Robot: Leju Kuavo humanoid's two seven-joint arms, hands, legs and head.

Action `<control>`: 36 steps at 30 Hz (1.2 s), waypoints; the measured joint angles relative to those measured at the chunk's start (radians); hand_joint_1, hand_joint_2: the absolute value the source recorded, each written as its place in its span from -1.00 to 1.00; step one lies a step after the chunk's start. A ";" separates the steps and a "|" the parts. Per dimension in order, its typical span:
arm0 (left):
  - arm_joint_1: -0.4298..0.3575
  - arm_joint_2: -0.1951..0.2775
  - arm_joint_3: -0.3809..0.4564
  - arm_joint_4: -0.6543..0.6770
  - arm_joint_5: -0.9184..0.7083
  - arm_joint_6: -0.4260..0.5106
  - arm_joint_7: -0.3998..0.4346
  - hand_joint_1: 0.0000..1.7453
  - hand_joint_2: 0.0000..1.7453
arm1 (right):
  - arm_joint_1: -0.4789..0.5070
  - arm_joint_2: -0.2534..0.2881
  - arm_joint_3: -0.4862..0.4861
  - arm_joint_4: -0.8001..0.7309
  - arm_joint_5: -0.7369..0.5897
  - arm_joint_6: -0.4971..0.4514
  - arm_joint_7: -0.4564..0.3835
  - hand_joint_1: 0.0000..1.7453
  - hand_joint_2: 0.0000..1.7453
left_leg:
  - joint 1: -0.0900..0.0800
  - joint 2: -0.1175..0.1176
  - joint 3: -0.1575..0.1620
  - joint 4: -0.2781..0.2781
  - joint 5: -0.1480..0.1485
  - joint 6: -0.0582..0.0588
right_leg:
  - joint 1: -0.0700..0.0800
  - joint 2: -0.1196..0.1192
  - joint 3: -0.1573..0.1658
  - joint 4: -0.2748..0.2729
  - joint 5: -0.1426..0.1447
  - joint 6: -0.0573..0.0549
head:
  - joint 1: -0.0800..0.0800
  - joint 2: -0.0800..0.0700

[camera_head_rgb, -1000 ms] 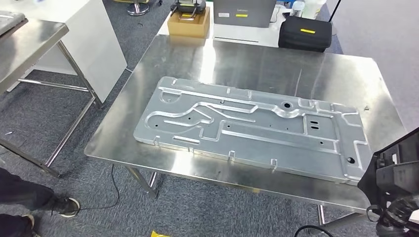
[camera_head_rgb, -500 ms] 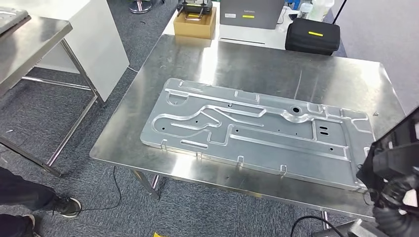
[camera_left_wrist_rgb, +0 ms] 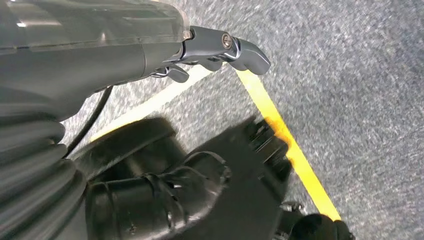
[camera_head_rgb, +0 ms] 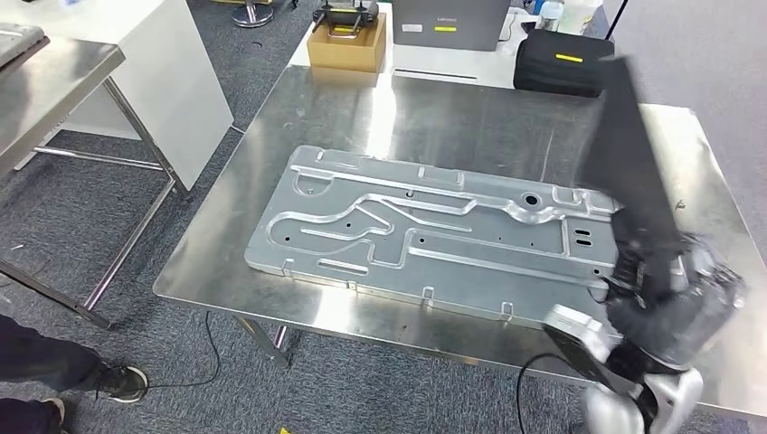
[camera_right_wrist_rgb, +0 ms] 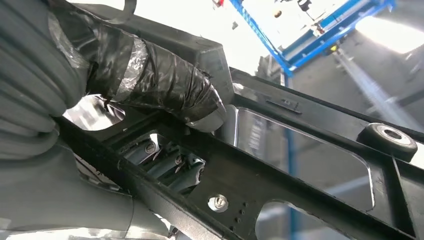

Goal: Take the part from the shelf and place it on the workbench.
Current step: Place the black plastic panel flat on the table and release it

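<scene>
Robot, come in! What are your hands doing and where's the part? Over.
Right hand grips the black frame part, upright over the workbench. Left hand holds nothing, above the floor. Big metal panel covers the middle.

You'll find the long black flat frame part (camera_head_rgb: 627, 154) motion-blurred in the head view, covering the right end of the stamped silver metal panel (camera_head_rgb: 434, 231), its top in full view.
</scene>
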State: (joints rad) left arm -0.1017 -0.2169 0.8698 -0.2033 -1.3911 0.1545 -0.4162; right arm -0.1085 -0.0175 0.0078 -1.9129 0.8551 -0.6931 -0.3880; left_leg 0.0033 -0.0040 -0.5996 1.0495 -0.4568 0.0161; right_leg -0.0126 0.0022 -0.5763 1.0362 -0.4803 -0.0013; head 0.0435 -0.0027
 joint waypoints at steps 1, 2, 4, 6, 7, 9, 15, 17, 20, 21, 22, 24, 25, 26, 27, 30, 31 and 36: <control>-0.005 -0.001 -0.006 0.000 -0.008 0.001 0.008 -1.00 -1.00 | -0.029 0.000 0.007 0.023 0.094 0.000 0.018 0.93 1.00 | -0.002 -0.001 0.003 -0.012 -0.001 0.003 | 0.001 0.000 -0.002 0.001 0.000 0.005 | 0.000 0.000; -0.010 -0.002 -0.013 0.000 -0.016 0.000 0.015 -1.00 -1.00 | -0.058 0.000 0.010 0.044 0.201 0.000 0.035 0.94 1.00 | -0.003 -0.002 0.003 -0.016 0.001 0.007 | 0.001 0.000 -0.004 0.000 0.001 0.011 | 0.001 0.000; -0.018 -0.005 -0.028 0.000 -0.028 -0.002 0.027 -1.00 -1.00 | -0.111 0.003 0.015 0.078 0.404 0.000 0.069 0.94 1.00 | -0.002 -0.002 0.006 -0.025 0.007 0.020 | -0.002 -0.002 -0.006 0.008 -0.005 0.022 | 0.001 0.000; -0.027 -0.009 -0.040 0.000 -0.034 -0.002 0.033 -1.00 -1.00 | -0.155 0.005 0.020 0.104 0.516 0.000 0.095 0.94 1.00 | 0.002 -0.002 0.011 -0.035 0.012 0.031 | -0.005 -0.003 -0.036 0.075 -0.045 0.030 | 0.001 0.000; -0.030 -0.011 -0.045 0.000 -0.036 -0.002 0.035 -1.00 -1.00 | -0.171 0.005 0.022 0.115 0.537 0.000 0.102 0.94 1.00 | 0.001 -0.002 0.011 -0.035 0.012 0.034 | -0.005 -0.003 -0.065 0.135 -0.073 0.033 | 0.001 0.000; -0.032 -0.014 -0.051 0.000 -0.036 -0.003 0.037 -1.00 -1.00 | -0.187 0.005 0.023 0.134 0.544 0.000 0.110 0.93 1.00 | 0.001 -0.003 0.011 -0.034 0.010 0.036 | -0.006 -0.003 -0.127 0.249 -0.110 0.038 | 0.001 0.000; -0.035 -0.017 -0.066 0.000 -0.041 -0.006 0.043 -1.00 -1.00 | -0.233 -0.001 0.048 0.181 0.611 0.000 0.200 0.92 1.00 | -0.002 -0.006 0.017 -0.025 -0.004 0.023 | -0.004 -0.002 -0.045 0.025 0.031 0.027 | 0.001 0.000; -0.039 -0.017 -0.074 0.000 -0.046 -0.011 0.050 -1.00 -1.00 | -0.287 -0.038 0.105 0.238 0.628 0.001 0.347 0.93 1.00 | -0.005 -0.005 0.013 -0.026 -0.003 0.013 | 0.001 0.001 -0.040 0.005 0.030 0.019 | 0.000 0.000; -0.045 -0.018 -0.088 0.000 -0.053 -0.021 0.057 -1.00 -1.00 | -0.426 -0.139 0.286 0.369 0.631 0.017 0.670 0.91 1.00 | -0.005 -0.004 0.001 -0.002 -0.020 -0.001 | -0.008 0.002 -0.039 -0.005 0.036 0.001 | 0.000 0.000; -0.046 -0.018 -0.093 0.000 -0.053 -0.023 0.059 -1.00 -1.00 | -0.473 -0.166 0.364 0.414 0.631 0.024 0.758 0.90 1.00 | -0.005 -0.004 -0.017 0.038 -0.042 -0.005 | -0.010 0.002 -0.037 -0.008 0.038 -0.005 | 0.000 0.000; -0.047 -0.018 -0.096 0.000 -0.053 -0.023 0.059 -1.00 -1.00 | -0.513 -0.186 0.443 0.458 0.631 0.030 0.822 0.90 1.00 | -0.003 -0.003 -0.045 0.097 -0.071 -0.007 | -0.008 0.001 -0.036 -0.009 0.038 -0.009 | 0.000 0.000; -0.047 -0.018 -0.102 0.000 -0.051 -0.023 0.061 -1.00 -1.00 | -0.560 -0.212 0.577 0.541 0.631 0.039 0.879 0.88 1.00 | -0.001 -0.003 -0.111 0.224 -0.118 -0.010 | -0.004 0.001 -0.035 -0.008 0.037 -0.014 | 0.000 0.000; -0.047 -0.018 -0.104 0.000 -0.049 -0.023 0.062 -1.00 -1.00 | -0.570 -0.219 0.625 0.576 0.631 0.043 0.886 0.88 1.00 | 0.000 -0.003 -0.130 0.253 -0.118 -0.011 | -0.002 0.000 -0.034 -0.008 0.035 -0.015 | 0.000 0.000; -0.046 -0.018 -0.107 0.000 -0.046 -0.023 0.063 -1.00 -1.00 | -0.575 -0.224 0.665 0.611 0.631 0.050 0.885 0.87 1.00 | 0.000 -0.003 -0.131 0.245 -0.099 -0.010 | -0.001 -0.002 -0.032 -0.007 0.034 -0.015 | 0.000 0.000; -0.046 -0.018 -0.110 0.000 -0.044 -0.023 0.065 -1.00 -1.00 | -0.577 -0.228 0.695 0.640 0.631 0.058 0.879 0.86 1.00 | 0.000 -0.003 -0.114 0.201 -0.066 -0.007 | 0.001 -0.003 -0.031 -0.006 0.032 -0.015 | 0.000 0.000; -0.046 -0.017 -0.118 0.000 -0.036 -0.021 0.067 -1.00 -1.00 | -0.586 -0.231 0.753 0.722 0.631 0.097 0.843 0.87 1.00 | -0.003 -0.003 -0.033 0.016 0.017 0.004 | 0.006 -0.006 -0.030 -0.002 0.026 -0.007 | 0.000 0.000; -0.046 -0.017 -0.120 0.000 -0.034 -0.021 0.067 -1.00 -1.00 | -0.589 -0.232 0.767 0.750 0.631 0.108 0.833 0.88 1.00 | -0.005 -0.004 -0.020 -0.013 0.023 0.006 | 0.007 -0.006 -0.031 -0.002 0.025 -0.004 | 0.000 0.000; -0.045 -0.017 -0.123 0.000 -0.030 -0.019 0.068 -1.00 -1.00 | -0.592 -0.235 0.825 0.853 0.631 0.127 0.825 0.88 1.00 | -0.002 -0.002 -0.009 -0.035 0.026 0.027 | 0.003 -0.005 -0.054 0.046 -0.007 0.021 | 0.001 0.000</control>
State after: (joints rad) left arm -0.1468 -0.2337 0.7465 -0.2033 -1.4213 0.1350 -0.3487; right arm -0.7010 -0.2526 0.8323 -1.0601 1.4865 -0.5662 0.4369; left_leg 0.0018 -0.0058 -0.6086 1.0145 -0.4304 0.0435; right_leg -0.0100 -0.0027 -0.6301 1.0818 -0.4873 0.0199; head 0.0442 -0.0027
